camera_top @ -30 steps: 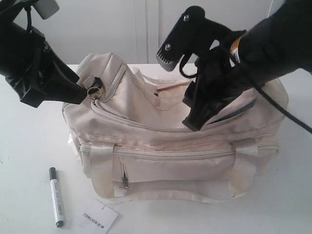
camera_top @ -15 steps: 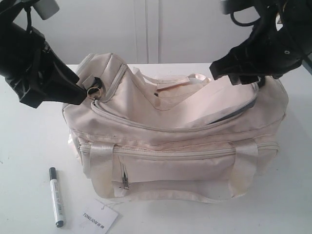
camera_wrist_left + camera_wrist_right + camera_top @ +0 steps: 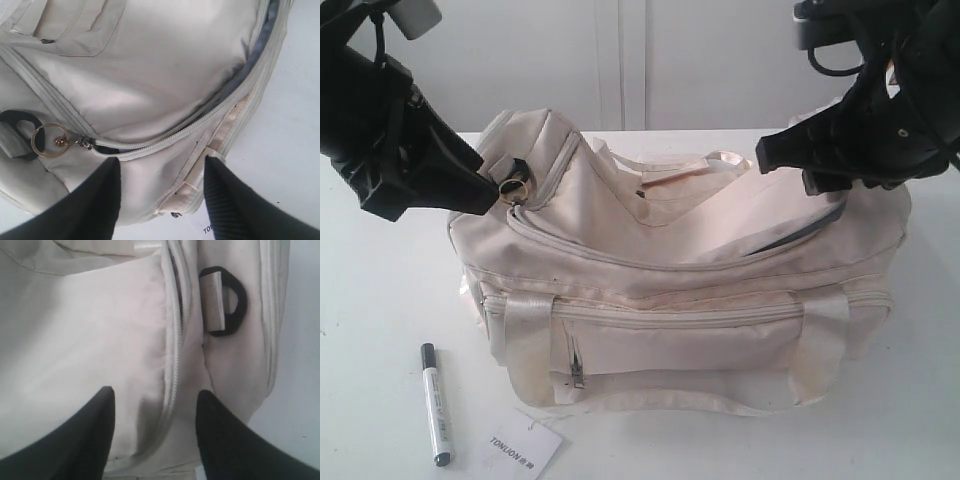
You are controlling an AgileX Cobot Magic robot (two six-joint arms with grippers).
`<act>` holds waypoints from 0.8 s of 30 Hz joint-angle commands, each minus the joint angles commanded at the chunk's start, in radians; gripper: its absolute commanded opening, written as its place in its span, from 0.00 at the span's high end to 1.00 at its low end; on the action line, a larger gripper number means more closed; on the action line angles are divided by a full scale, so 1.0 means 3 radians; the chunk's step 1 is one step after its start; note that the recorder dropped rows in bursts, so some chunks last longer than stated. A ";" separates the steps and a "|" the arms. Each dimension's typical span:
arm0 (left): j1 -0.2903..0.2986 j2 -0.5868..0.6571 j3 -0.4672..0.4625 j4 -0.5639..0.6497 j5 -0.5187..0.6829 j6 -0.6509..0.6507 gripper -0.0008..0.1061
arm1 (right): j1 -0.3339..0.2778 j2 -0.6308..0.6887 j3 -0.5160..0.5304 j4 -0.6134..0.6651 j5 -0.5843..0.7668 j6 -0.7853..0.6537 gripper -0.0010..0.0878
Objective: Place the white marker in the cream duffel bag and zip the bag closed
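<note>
Cream duffel bag (image 3: 670, 300) sits centred, its top zipper (image 3: 190, 127) parted only to a slit; the white marker (image 3: 436, 404) lies untouched at the bag's 7 o'clock. Left gripper (image 3: 161, 159) and right gripper (image 3: 155, 392) hang released, empty, at its 9 and 3 o'clock ends. Risk: the narrow mouth may deflect the marker outside.

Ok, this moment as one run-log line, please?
white marker: on table | cream duffel bag: unzipped | left gripper: open, astride bag end | right gripper: open, above other end
</note>
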 joint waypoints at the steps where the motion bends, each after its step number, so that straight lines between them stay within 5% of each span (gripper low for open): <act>1: 0.0000 0.0000 0.0000 0.0000 0.0000 0.0000 0.48 | 0.0000 0.0007 0.0000 0.0000 0.0000 0.0000 0.46; 4: 0.0000 0.0000 0.0000 0.0000 0.0000 0.0000 0.48 | 0.0000 0.0008 0.0000 0.0000 0.0006 0.0000 0.49; 14: 0.0000 0.0000 0.0000 0.0000 -0.0007 -0.0006 0.48 | 0.0000 0.0008 0.0000 0.0008 -0.0068 0.0008 0.89; 24: 0.0000 0.0000 0.0000 0.0000 -0.0007 -0.0006 0.48 | 0.0000 -0.0096 -0.0006 -0.0017 -0.0473 0.0414 0.93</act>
